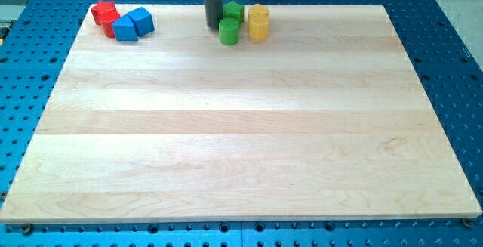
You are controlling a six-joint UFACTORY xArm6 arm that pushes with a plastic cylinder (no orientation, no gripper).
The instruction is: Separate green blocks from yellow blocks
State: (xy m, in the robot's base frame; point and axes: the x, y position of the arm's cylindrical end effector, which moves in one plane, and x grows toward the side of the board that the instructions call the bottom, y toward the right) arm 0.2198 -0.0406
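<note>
My tip is at the view's top centre, just left of the green blocks. A green cylinder stands right of my tip, close to it. A second green block of unclear shape sits behind the cylinder. Two yellow blocks are right of the greens: a yellow cylinder in front and a yellow block behind it, close together. The yellow cylinder is beside the green cylinder with a small gap.
At the view's top left corner of the wooden board lie two red blocks and two blue blocks clustered together. The board rests on a blue perforated table.
</note>
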